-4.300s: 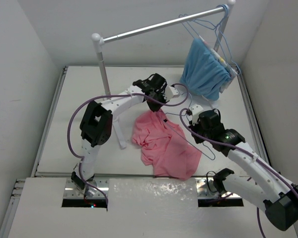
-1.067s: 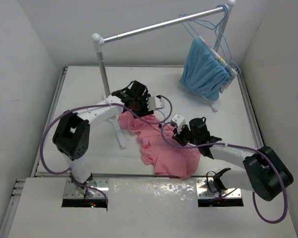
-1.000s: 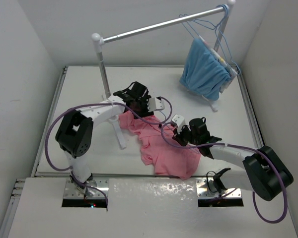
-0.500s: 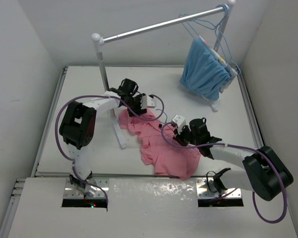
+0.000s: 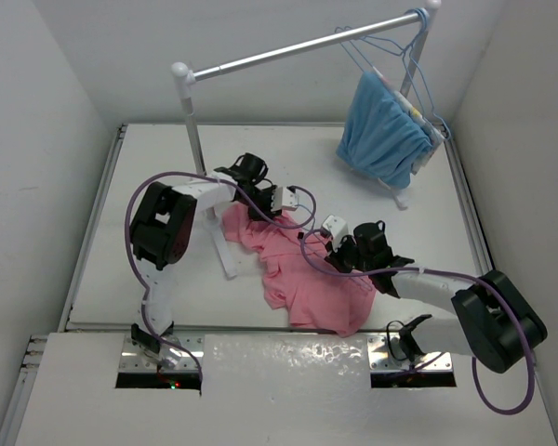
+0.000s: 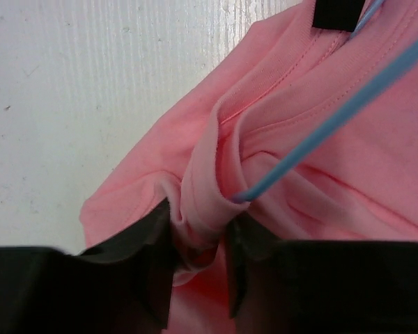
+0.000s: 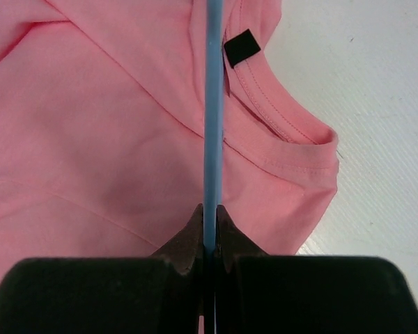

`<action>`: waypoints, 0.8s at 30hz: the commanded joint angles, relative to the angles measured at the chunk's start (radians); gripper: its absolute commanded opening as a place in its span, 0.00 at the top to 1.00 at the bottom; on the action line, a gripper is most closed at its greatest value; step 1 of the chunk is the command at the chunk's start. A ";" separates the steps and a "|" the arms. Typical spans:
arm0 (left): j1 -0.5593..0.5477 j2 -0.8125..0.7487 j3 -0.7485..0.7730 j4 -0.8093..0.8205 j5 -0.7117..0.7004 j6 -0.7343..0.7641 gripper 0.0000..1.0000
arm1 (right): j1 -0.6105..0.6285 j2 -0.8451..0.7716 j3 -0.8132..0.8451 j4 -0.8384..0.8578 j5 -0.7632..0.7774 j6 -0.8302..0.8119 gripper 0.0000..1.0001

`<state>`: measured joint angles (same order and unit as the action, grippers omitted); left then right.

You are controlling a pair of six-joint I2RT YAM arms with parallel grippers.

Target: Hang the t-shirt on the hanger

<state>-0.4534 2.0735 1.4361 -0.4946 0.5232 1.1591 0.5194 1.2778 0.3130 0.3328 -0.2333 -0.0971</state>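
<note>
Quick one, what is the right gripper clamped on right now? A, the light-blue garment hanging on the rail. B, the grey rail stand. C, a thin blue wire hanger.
C: in the right wrist view the right gripper is shut on the thin blue wire of the hanger, which lies across the t-shirt. The left gripper is closing on a fold of that shirt.

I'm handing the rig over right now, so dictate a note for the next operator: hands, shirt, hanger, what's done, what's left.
Left hand: closing on a t-shirt fold near the collar.
Right hand: shut on the hanger wire.
T-shirt lies crumpled on the table; hanger crosses its collar, one end under the fold.
Done: hanger gripped.
Left: work hanger into the neck, seat shoulders.
</note>
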 commanded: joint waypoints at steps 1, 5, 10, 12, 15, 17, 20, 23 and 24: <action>-0.011 -0.003 0.044 0.001 0.076 -0.002 0.83 | -0.001 0.008 0.021 0.031 0.012 0.002 1.00; -0.013 -0.023 0.040 -0.034 0.193 -0.013 0.90 | -0.001 0.005 0.021 0.034 0.029 0.002 1.00; -0.054 -0.104 0.014 -0.093 0.284 -0.015 0.92 | 0.001 -0.043 0.029 0.023 0.057 0.002 1.00; -0.076 -0.139 0.004 -0.110 0.313 -0.030 0.90 | -0.001 -0.069 0.034 0.017 0.060 0.002 1.00; -0.093 -0.171 0.014 -0.154 0.365 -0.035 0.88 | -0.001 -0.093 0.041 0.003 0.061 0.002 1.00; -0.099 -0.182 0.012 -0.167 0.382 -0.032 0.88 | 0.001 -0.115 0.041 -0.001 0.055 0.002 1.00; -0.114 -0.194 -0.017 -0.138 0.365 -0.038 0.88 | -0.001 -0.133 0.034 -0.002 0.049 0.008 1.00; -0.119 -0.194 -0.036 -0.111 0.368 -0.082 0.88 | 0.001 -0.136 0.032 -0.009 0.042 0.016 1.00; -0.119 -0.197 -0.034 -0.116 0.376 -0.094 0.88 | 0.001 -0.138 0.032 -0.011 0.040 0.017 1.00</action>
<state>-0.5560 1.9079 1.4178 -0.6285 0.7876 1.1130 0.5133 1.1568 0.3149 0.2768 -0.1658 -0.0998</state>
